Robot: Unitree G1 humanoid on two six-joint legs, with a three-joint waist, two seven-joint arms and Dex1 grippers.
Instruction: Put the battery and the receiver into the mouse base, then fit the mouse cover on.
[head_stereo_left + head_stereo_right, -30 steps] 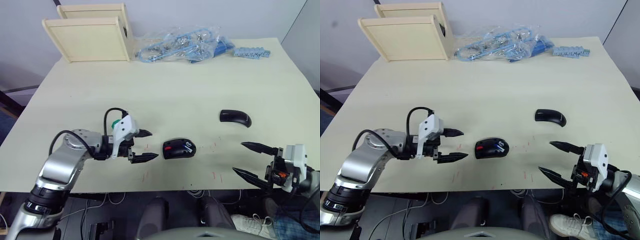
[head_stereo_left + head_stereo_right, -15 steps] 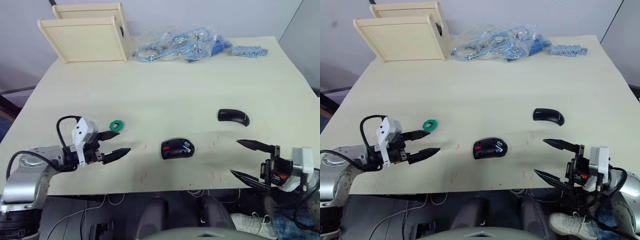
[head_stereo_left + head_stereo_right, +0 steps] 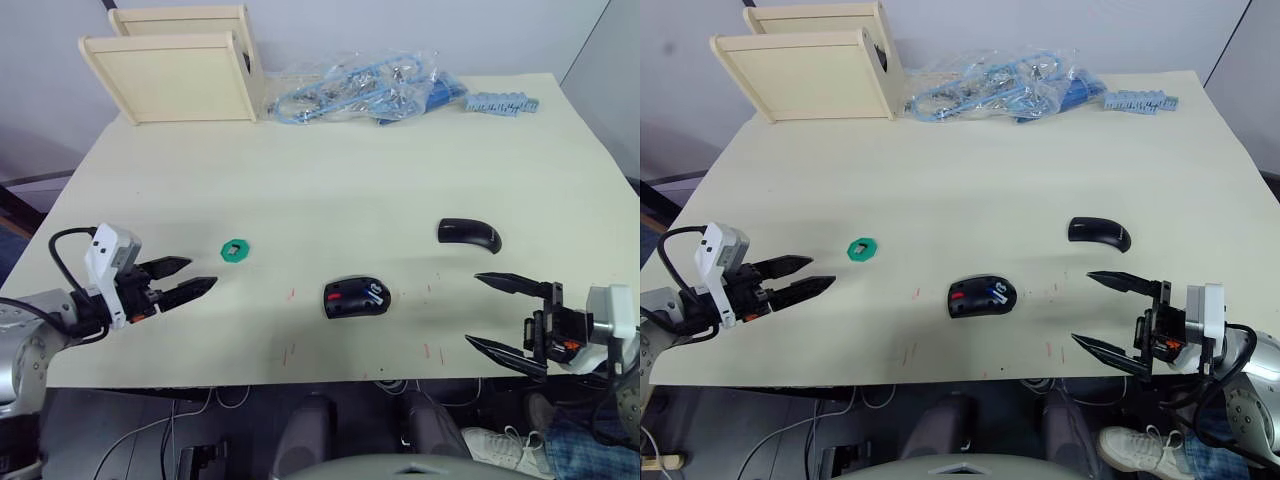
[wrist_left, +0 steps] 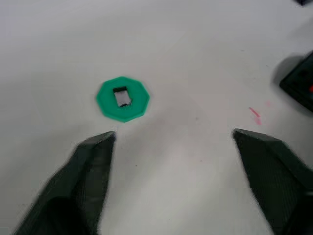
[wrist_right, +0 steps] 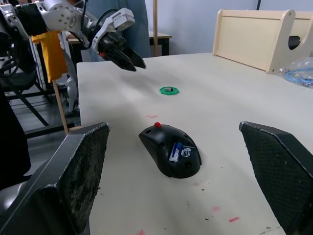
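The mouse base (image 3: pixel 356 298) lies near the table's front edge, with a red wheel and red parts showing. A white and blue battery (image 5: pixel 177 149) sits inside it. The glossy black mouse cover (image 3: pixel 468 234) rests to the right of the base and farther back. My left gripper (image 3: pixel 203 272) hovers open and empty at the front left, just short of a green disc (image 4: pixel 122 98) with the small silver and black receiver lying in its middle. My right gripper (image 3: pixel 472 310) is open and empty at the front right, pointing at the base.
A pale wooden rack stands at the back left. A clear bag of blue parts (image 3: pixel 360 90) and a blue strip (image 3: pixel 505 103) lie along the back. Small red marks dot the table (image 3: pixel 330 180) around the base.
My left arm has drawn back to the left, away from the mouse base, which uncovered the green disc. My right gripper has stayed open in nearly the same spot.
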